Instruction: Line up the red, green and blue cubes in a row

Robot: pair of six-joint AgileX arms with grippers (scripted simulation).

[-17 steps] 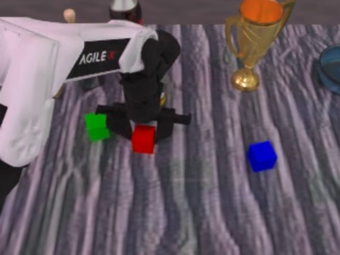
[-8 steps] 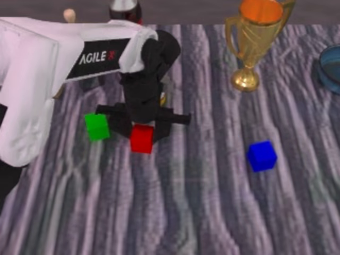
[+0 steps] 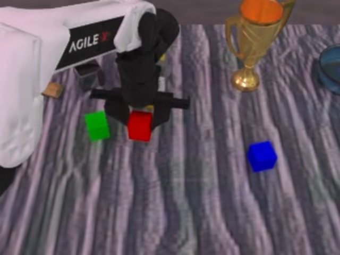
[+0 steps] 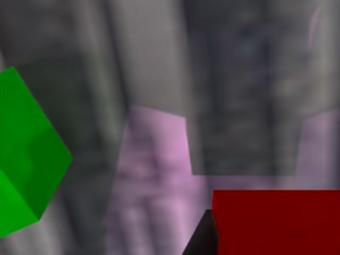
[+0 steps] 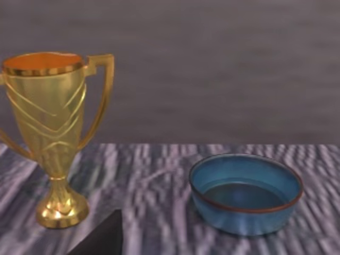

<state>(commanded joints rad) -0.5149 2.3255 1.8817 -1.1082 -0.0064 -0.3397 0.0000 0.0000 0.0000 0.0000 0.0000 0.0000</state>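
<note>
Left gripper (image 3: 140, 118) sits over the table's left half, fingers clamped on the red cube (image 3: 139, 126), which looks lifted off the wood-grain table (image 3: 212, 202). Green cube (image 3: 97, 125) lies just left of it, apart. Blue cube (image 3: 261, 155) is well off to the right. Gold trophy (image 3: 256, 37) and blue bowl (image 5: 245, 192) stand at the far right. Right arm not visible.

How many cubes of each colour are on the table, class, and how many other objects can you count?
Red cube: 1
Green cube: 1
Blue cube: 1
Gold trophy: 1
Blue bowl: 1
Glossy black box: 1
Small brown block: 1
Dark bottle-like object: 1
White-and-yellow object: 1
Total: at least 9
</note>
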